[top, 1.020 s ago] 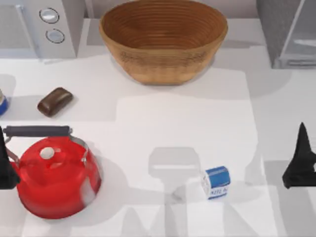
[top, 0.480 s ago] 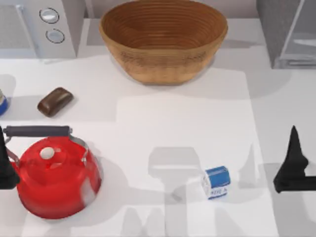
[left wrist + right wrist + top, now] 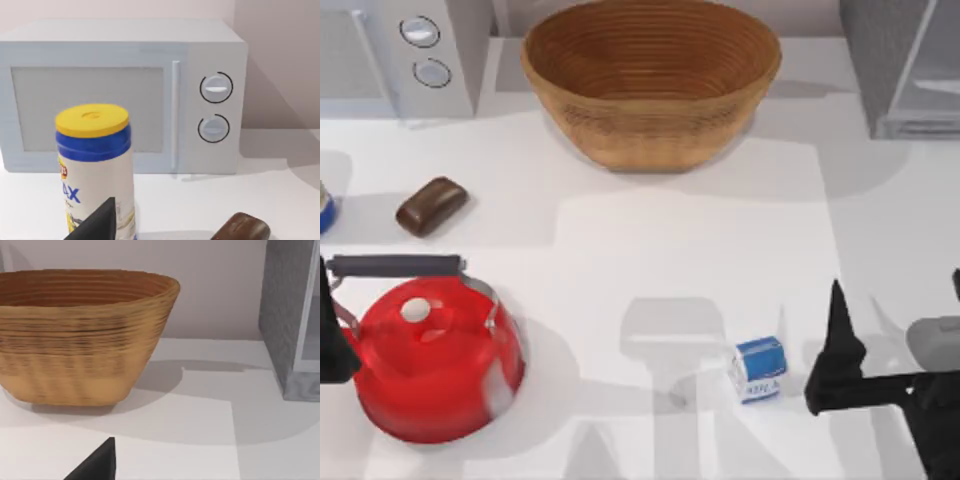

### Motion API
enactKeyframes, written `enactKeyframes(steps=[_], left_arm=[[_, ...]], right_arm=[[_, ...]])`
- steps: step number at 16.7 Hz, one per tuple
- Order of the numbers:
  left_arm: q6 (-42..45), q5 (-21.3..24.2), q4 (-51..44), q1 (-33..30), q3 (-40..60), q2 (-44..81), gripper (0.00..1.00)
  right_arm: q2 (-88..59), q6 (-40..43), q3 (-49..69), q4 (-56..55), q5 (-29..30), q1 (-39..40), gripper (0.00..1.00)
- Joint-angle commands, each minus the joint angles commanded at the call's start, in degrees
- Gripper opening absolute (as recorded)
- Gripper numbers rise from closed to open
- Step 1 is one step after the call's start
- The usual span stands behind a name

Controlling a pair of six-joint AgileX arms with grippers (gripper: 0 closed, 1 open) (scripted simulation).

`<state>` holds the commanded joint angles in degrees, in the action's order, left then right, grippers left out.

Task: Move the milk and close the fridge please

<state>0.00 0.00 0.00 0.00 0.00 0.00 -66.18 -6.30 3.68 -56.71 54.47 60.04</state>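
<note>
Top view, milk (image 3: pixel 758 368) just left of right gripper (image 3: pixel 836 350)

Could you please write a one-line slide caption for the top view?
Right gripper beside the milk, basket behind, fridge open.

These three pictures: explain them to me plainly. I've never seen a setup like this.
It is a simulated table with two AgileX robot arms. The top view looks down on it; the other two come from cameras on the arms' wrists.

On the table stand a microwave, a woven basket, a grey fridge, a brown block, a red kettle, a yellow-lidded canister and a small milk carton.

The right gripper sits just right of the milk, holding nothing. The left gripper waits at the table's left edge, beside the kettle.
</note>
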Motion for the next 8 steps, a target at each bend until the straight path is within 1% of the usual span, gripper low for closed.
enactKeyframes(steps=[5, 8], left_arm=[[0.0, 0.0, 0.0, 0.0, 0.0, 0.0, 1.0], [0.0, 0.0, 0.0, 0.0, 0.0, 0.0, 1.0]], right_arm=[[-25.7, -5.5, 2.4, -14.2, 0.4, 5.8, 1.0], [-37.7, -8.4, 3.6, -21.1, 0.1, 8.3, 1.0]])
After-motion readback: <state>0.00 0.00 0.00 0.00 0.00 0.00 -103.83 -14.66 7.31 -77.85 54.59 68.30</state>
